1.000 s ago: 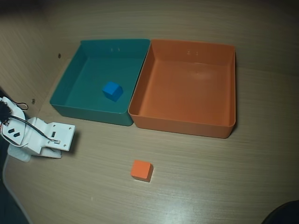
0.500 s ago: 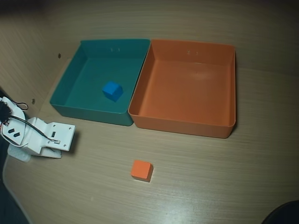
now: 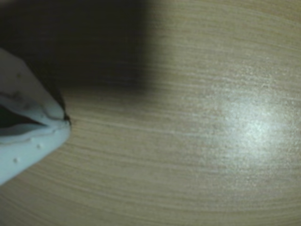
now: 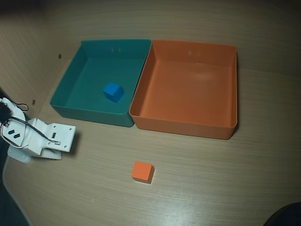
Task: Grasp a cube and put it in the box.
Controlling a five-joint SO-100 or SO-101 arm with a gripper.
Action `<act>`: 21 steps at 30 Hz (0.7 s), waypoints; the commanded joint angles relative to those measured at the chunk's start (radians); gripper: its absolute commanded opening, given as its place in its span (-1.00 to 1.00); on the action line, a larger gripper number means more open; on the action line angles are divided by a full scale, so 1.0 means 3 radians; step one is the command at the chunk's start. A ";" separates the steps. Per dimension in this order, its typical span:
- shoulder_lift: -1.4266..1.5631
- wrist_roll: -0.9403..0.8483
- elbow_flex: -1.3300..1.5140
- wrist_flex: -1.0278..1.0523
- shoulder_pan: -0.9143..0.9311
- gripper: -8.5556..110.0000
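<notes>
In the overhead view the small orange cube [image 4: 142, 171] lies on the wooden table, in front of the two boxes. The large orange box [image 4: 188, 123] stands behind it to the right and is empty. My white gripper [image 4: 70, 139] is low at the left, well to the left of the cube, in front of the teal box. In the wrist view the gripper [image 3: 66, 121] enters from the left with its white fingertips closed together and nothing between them. Only bare table shows there; cube and box are out of that view.
A teal-green box [image 4: 89, 113] stands left of the orange box, touching it, with a small blue cube [image 4: 113, 91] inside. A wooden wall rises behind and to the left. A dark object [image 4: 287, 215] sits at the bottom right corner.
</notes>
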 commanded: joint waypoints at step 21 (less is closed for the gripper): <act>-0.2030 -0.0051 -0.2240 0.0036 -0.0031 -0.87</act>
